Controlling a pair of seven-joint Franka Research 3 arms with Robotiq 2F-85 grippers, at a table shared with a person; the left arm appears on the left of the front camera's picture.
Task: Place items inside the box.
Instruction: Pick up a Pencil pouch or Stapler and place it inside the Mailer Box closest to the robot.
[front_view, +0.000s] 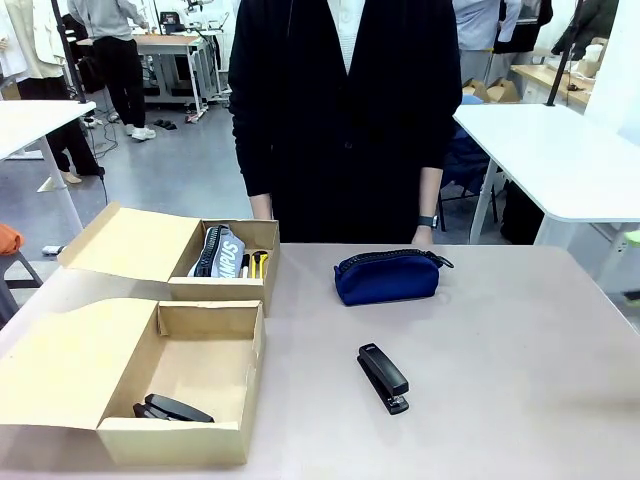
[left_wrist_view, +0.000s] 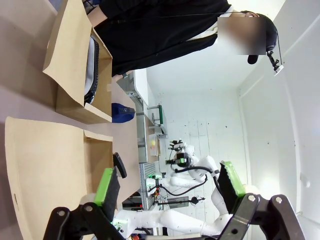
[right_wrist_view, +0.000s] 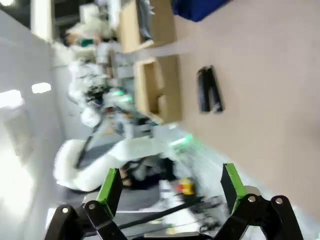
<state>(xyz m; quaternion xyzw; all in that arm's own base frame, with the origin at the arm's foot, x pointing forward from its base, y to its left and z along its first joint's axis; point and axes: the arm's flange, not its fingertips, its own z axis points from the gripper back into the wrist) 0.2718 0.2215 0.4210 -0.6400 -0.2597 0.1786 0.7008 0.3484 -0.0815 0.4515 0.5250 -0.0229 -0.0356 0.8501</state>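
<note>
Gaping wide: left hand (left_wrist_view: 169, 180), right hand (right_wrist_view: 170, 181), both empty, touching nothing, off table (right_wrist_view: 260, 60).

Cardboard boxes: two, both open, a near box (front_view: 180, 440) at 8 o'clock on the table and a far box (front_view: 222, 290) at 10 o'clock.
Staplers: two, a black stapler (front_view: 383, 378) loose on the table and a second stapler (front_view: 172, 409) inside the near box.
Zip pouches: two, a navy blue zip pouch (front_view: 388, 277) at 12 o'clock from the loose stapler and a grey zip pouch (front_view: 218, 252) in the far box.
Utility knives: one, a yellow utility knife (front_view: 259, 264) at 3 o'clock of the grey pouch.
Grippers: two, the left gripper (left_wrist_view: 167, 175) and the right gripper (right_wrist_view: 170, 182).
People at the table: one person (front_view: 340, 110), at 12 o'clock.
</note>
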